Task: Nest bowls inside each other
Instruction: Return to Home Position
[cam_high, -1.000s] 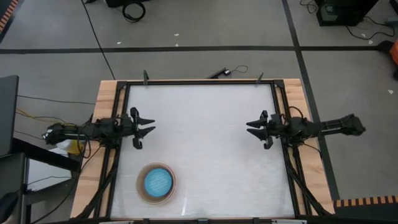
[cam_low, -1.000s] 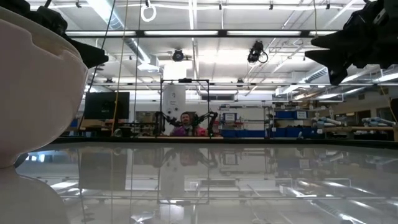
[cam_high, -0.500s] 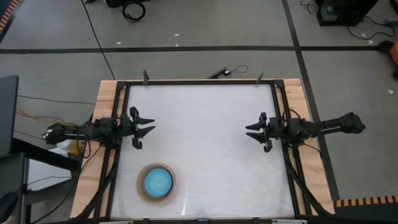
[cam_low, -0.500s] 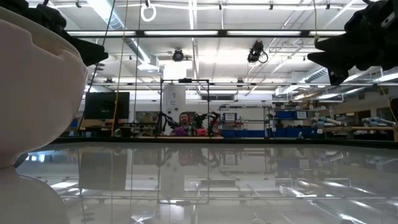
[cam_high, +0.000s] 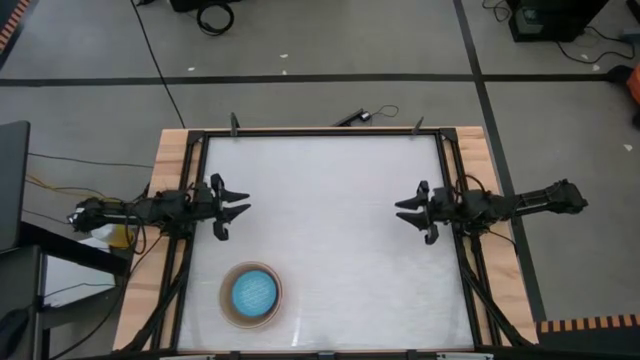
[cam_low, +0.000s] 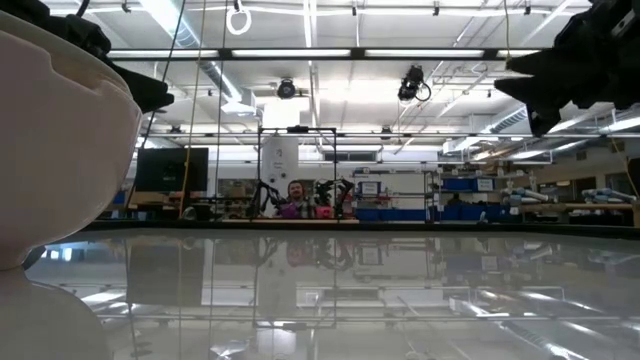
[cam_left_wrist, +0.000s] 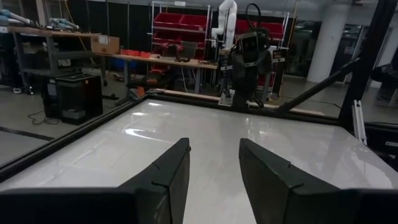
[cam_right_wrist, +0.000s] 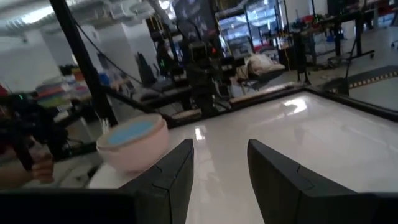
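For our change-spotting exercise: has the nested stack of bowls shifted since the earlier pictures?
No. The stack of bowls keeps the same gap from the table's black frame in the high view.

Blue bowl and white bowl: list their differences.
The blue bowl is smaller than the white bowl. The blue bowl sits innermost, on top; the white bowl is outermost, on the table. Both are round, in one stack. The left gripper and right gripper hang open, clear of them.

We list two arms, both matt black. First, left arm (cam_high: 130, 211): slim, jointed, bulkier at wrist. Second, right arm (cam_high: 520, 203): same build. On left gripper (cam_high: 245, 202) and right gripper (cam_high: 399, 207) we note two dark wedge-shaped fingers (cam_left_wrist: 168, 174) each, flat inner faces, small notch on edge.
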